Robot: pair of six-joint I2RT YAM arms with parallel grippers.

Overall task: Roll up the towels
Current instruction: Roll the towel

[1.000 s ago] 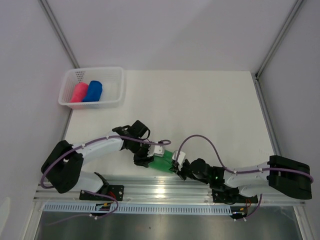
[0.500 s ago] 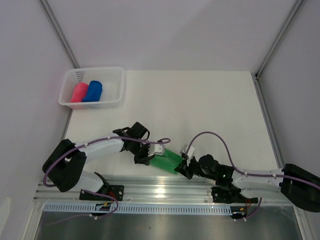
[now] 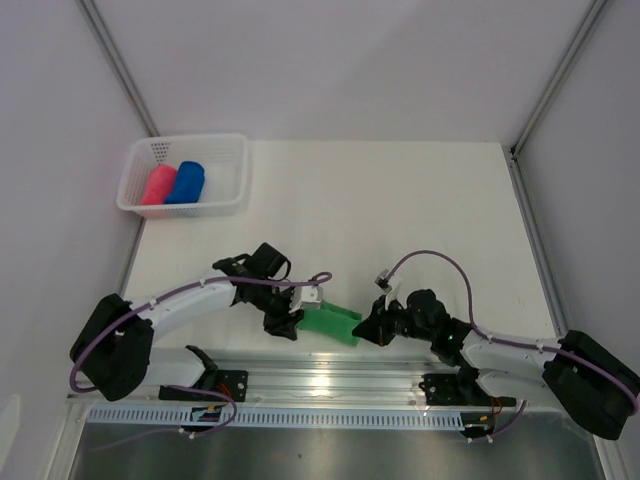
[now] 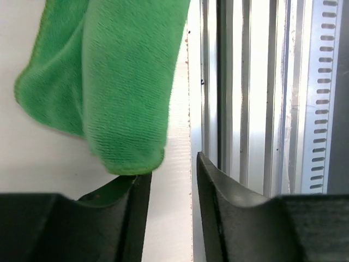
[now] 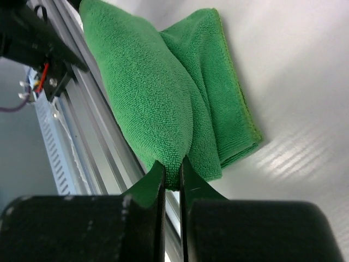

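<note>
The green towel [image 3: 331, 322] lies partly rolled on the white table near the front edge, between my two grippers. My right gripper [image 5: 173, 173] is shut on the end of its rolled fold [image 5: 147, 103]; in the top view the right gripper [image 3: 367, 330] is at the towel's right end. My left gripper [image 4: 170, 180] is open with nothing between the jaws; the towel's other end [image 4: 122, 87] rests against the tip of its left finger. In the top view the left gripper [image 3: 286, 322] is at the towel's left end. The pink-red towel [image 3: 158, 186] and blue towel [image 3: 187, 182] lie rolled in the basket.
The white mesh basket [image 3: 232, 175] stands at the table's far left corner. A metal rail [image 3: 330, 380] runs along the front edge just below the green towel; it also shows in the left wrist view [image 4: 256, 87].
My right arm has swung right and stretched out, still gripping the green towel's end. My left gripper has barely moved, and the towel now lies longer and flatter between them.
</note>
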